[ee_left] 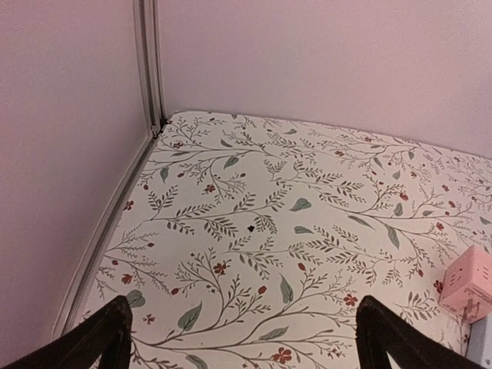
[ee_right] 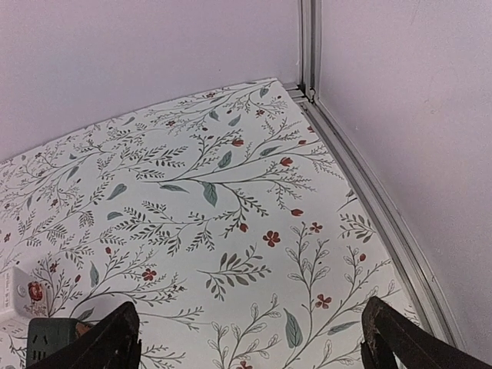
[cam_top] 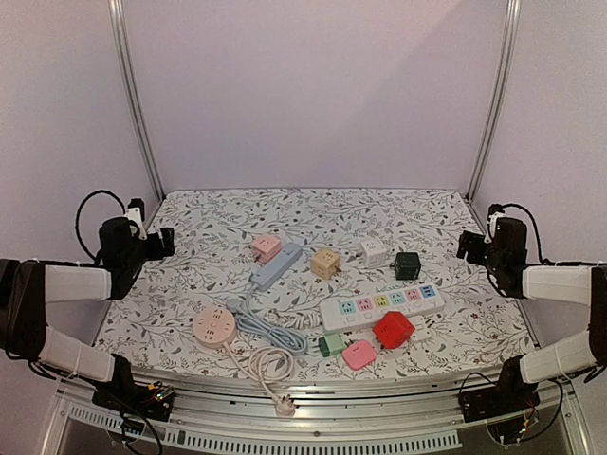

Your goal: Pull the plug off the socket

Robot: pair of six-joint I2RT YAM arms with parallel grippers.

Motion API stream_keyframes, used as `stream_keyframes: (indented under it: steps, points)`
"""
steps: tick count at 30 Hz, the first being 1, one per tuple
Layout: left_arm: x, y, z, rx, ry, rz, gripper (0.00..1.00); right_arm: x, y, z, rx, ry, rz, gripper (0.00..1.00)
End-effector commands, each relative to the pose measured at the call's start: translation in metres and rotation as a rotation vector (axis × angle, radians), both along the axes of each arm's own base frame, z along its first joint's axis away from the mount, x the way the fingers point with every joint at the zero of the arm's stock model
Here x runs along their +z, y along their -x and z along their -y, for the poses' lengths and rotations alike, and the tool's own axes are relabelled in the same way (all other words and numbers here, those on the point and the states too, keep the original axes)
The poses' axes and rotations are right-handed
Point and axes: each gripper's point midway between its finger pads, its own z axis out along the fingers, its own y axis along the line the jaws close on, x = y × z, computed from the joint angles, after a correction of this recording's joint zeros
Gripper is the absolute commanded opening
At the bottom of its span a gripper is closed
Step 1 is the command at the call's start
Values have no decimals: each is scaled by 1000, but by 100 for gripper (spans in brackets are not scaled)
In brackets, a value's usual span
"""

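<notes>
A pink cube plug (cam_top: 266,248) sits at the far end of a blue power strip (cam_top: 276,266) in the middle of the table, and appears joined to it. The same pink cube (ee_left: 467,283) shows at the right edge of the left wrist view. A red adapter (cam_top: 392,329) rests against the near side of a white multi-socket strip (cam_top: 381,303). My left gripper (cam_top: 161,242) (ee_left: 242,330) hovers open at the far left, holding nothing. My right gripper (cam_top: 467,246) (ee_right: 250,338) hovers open at the far right, also holding nothing.
A round pink socket (cam_top: 213,326) with coiled cords lies front left. A tan cube (cam_top: 325,263), a white cube (cam_top: 374,251) and a dark green cube (cam_top: 408,264) stand mid-table. A green adapter (cam_top: 330,345) and a pink one (cam_top: 358,354) lie near the front edge. Walls enclose three sides.
</notes>
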Motion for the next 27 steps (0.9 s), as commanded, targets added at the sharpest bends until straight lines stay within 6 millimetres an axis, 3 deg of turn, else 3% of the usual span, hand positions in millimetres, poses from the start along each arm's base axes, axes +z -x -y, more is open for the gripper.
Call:
stream_keyframes:
  steps: [1, 10, 27]
  points:
    - [7, 2, -7, 23, -37, 81, 100, 20, -4, 4, -14, 10, 121, 99]
    - [-6, -8, -3, -3, -39, 86, 100, 9, -14, -3, 20, 1, 130, 99]
    - [-5, -2, -6, 17, -45, 122, 99, 5, -16, -2, 13, 3, 110, 99]
